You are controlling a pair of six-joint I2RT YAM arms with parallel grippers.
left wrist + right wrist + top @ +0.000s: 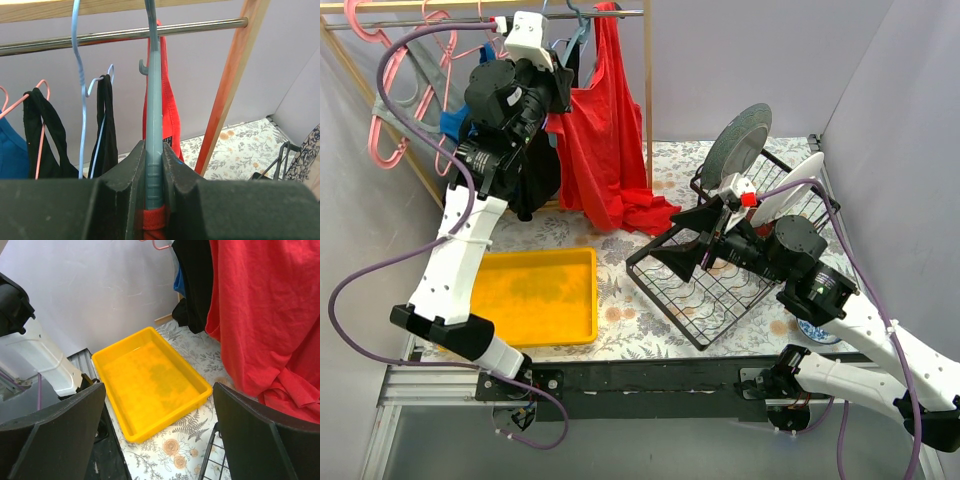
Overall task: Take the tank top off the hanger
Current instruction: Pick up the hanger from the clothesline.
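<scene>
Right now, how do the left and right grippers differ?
The left gripper is shut on the grey-blue hanger; the right gripper is open, holding nothing. The left is raised at the rail; the right is held high above the wire rack. Both face the red tank top.

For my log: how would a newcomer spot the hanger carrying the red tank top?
On the wooden clothes rack's metal rail at the back left, look rightmost, beside the wooden post. The grey-blue plastic hanger there carries the red tank top. Unlike the thin pink hangers and light-blue hanger, it is thick, and the left tool clamps it.
</scene>
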